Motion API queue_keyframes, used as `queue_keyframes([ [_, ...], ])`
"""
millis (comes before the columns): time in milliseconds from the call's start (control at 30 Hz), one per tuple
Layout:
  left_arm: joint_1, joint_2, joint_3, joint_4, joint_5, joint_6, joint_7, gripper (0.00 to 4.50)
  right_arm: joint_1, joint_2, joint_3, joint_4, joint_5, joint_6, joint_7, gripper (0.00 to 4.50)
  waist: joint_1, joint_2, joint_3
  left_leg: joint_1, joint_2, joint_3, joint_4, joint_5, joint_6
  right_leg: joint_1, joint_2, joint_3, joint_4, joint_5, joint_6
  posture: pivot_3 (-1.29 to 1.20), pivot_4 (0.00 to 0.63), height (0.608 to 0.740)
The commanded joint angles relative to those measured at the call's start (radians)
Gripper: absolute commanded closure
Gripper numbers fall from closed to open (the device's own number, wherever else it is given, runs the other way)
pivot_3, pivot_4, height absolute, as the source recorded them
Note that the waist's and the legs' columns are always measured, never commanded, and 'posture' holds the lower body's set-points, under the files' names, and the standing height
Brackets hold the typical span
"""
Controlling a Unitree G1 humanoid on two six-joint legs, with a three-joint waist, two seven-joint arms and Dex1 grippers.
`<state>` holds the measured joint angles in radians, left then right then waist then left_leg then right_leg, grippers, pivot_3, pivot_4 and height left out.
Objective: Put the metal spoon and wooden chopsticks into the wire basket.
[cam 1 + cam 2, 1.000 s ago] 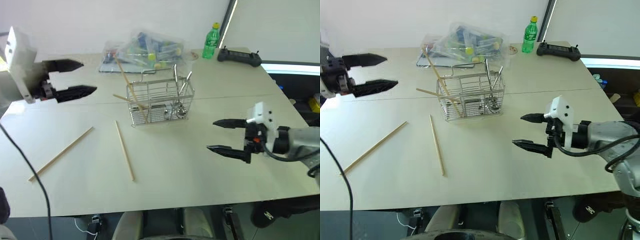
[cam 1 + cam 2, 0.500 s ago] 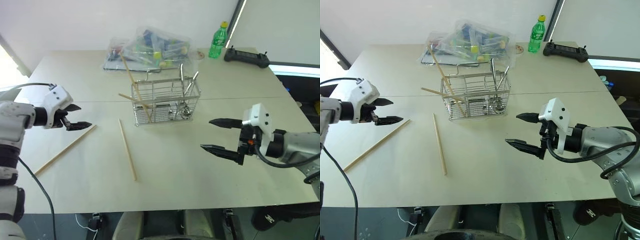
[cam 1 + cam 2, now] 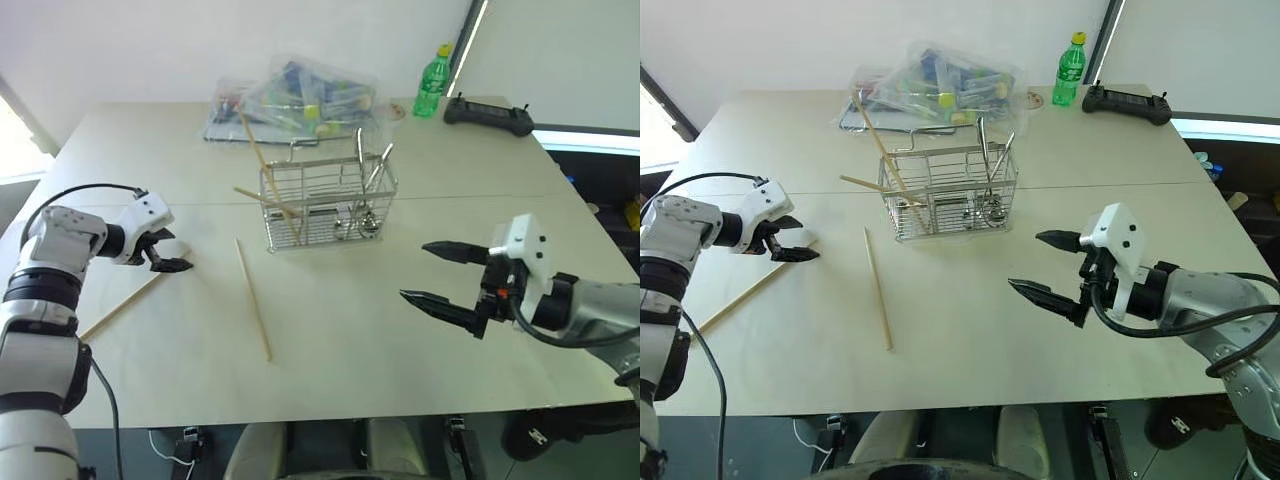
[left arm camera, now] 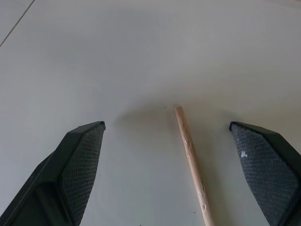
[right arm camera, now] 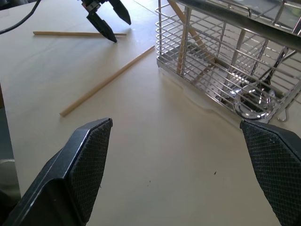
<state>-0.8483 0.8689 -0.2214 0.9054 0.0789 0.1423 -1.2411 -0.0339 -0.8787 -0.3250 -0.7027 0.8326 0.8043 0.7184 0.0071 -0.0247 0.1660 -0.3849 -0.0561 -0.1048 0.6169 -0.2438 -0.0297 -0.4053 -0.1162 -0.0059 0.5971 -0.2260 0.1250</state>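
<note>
The wire basket [image 3: 325, 200] stands mid-table. A metal spoon [image 3: 360, 160] leans upright in its right part, its bowl [image 5: 249, 101] at the bottom, beside a second shiny handle. Two wooden chopsticks [image 3: 256, 158] lean in its left part. One loose chopstick [image 3: 252, 312] lies in front of the basket. Another chopstick [image 3: 125, 305] lies further left. My left gripper [image 3: 800, 240] is open, low over that stick's far end [image 4: 190, 160], which shows between its fingers. My right gripper [image 3: 415, 271] hovers open and empty to the right of the basket.
A clear plastic bag [image 3: 300, 95] of colourful items lies behind the basket. A green bottle [image 3: 428, 82] and a black controller [image 3: 487, 113] stand at the table's far right. A loose chopstick lies between the two grippers.
My left arm has swung down from high at the left to the table, ending over the left chopstick's far end. The right gripper has barely moved. Both stayed open.
</note>
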Motion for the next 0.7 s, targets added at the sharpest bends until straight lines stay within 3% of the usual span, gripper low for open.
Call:
queue_keyframes([
  [33, -0.015, 0.034, -0.019, 0.022, 0.046, -0.004, -0.049, 0.0, -0.004, 0.014, -0.022, -0.025, 0.011, -0.022, -0.023, 0.05, -0.003, 0.0, 0.0, 0.0, 0.0, 0.0, 0.0, 0.0, 0.0, 0.0, 0.0, 0.0, 0.0, 0.0, 0.0, 0.0, 0.15, 0.731],
  [300, -0.017, 0.037, -0.033, 0.015, 0.088, 0.017, -0.136, 0.0, -0.014, 0.031, -0.006, -0.014, -0.003, -0.035, -0.042, 0.05, -0.002, 0.0, 0.0, 0.0, 0.0, 0.0, 0.0, 0.0, 0.0, 0.0, 0.0, 0.0, 0.0, 0.0, 0.0, 0.0, 0.15, 0.731],
  [400, -0.018, 0.034, -0.026, 0.016, 0.091, 0.019, -0.141, 0.8, -0.014, 0.033, -0.005, -0.013, -0.005, -0.038, -0.045, 0.0, -0.002, 0.0, 0.0, 0.0, 0.0, 0.0, 0.0, 0.0, 0.0, 0.0, 0.0, 0.0, 0.0, 0.0, 0.0, 0.0, 0.15, 0.731],
  [633, -0.021, 0.016, -0.016, 0.017, 0.091, 0.034, -0.126, 4.46, -0.014, 0.035, -0.006, -0.014, 0.0, -0.037, -0.049, 0.0, -0.001, 0.0, 0.0, 0.0, 0.0, 0.0, 0.0, 0.0, 0.0, 0.0, 0.0, 0.0, 0.001, 0.0, 0.0, 0.0, 0.15, 0.731],
  [700, -0.022, 0.009, -0.01, 0.022, 0.093, 0.027, -0.103, 4.46, -0.017, 0.034, -0.007, -0.011, 0.001, -0.036, -0.048, 0.0, 0.0, 0.0, 0.0, 0.0, 0.0, 0.0, 0.0, 0.0, 0.0, 0.0, 0.0, 0.0, 0.001, 0.0, 0.0, 0.0, 0.15, 0.731],
])
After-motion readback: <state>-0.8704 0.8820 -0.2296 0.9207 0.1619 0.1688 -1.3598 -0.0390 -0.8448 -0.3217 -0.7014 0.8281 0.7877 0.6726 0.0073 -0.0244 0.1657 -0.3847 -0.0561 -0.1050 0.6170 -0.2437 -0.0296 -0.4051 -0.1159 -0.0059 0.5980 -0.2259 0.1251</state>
